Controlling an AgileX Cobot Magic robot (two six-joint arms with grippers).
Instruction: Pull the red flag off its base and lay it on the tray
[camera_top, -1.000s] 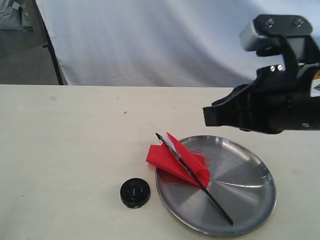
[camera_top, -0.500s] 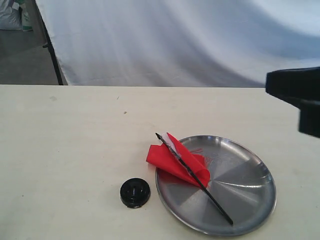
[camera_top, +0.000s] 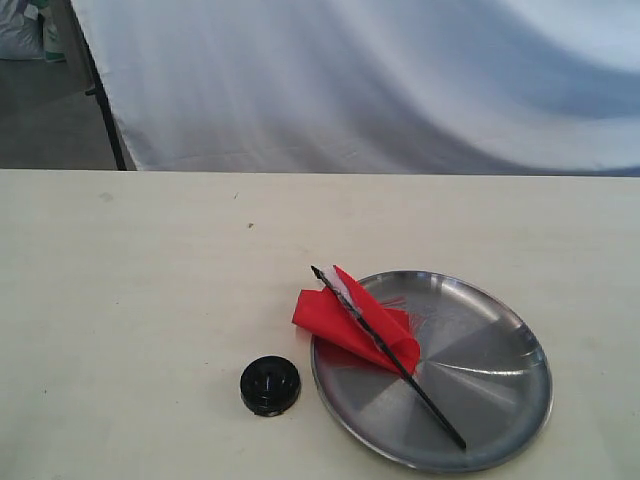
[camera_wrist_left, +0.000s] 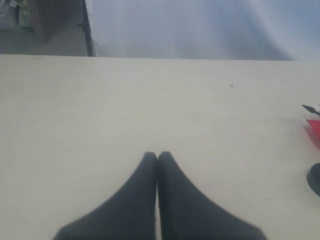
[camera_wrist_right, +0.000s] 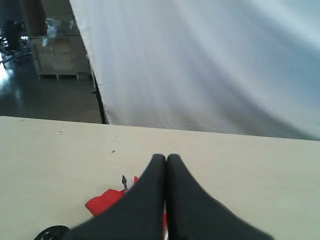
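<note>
The red flag (camera_top: 350, 325) lies on its side across the tray (camera_top: 490, 385), its cloth hanging over the left rim and its black pole running toward the tray's front. The base (camera_top: 270, 385) sits alone on the table just left of the tray. Neither gripper shows in the exterior view. My left gripper (camera_wrist_left: 157, 155) is shut and empty above bare table, with the flag's tip (camera_wrist_left: 311, 109) and the base (camera_wrist_left: 315, 179) at the frame's edge. My right gripper (camera_wrist_right: 166, 158) is shut and empty, held back clear of the flag (camera_wrist_right: 102, 202), with the base (camera_wrist_right: 50, 233) partly in view.
A white cloth backdrop (camera_top: 380, 80) hangs behind the table's far edge. A dark stand leg (camera_top: 105, 110) and boxes (camera_wrist_right: 57, 55) are on the floor at the back left. The pale table (camera_top: 150, 270) stretches wide to the left of the tray.
My right arm has drawn back to the right and left the exterior view. The flag, tray and base have not moved.
</note>
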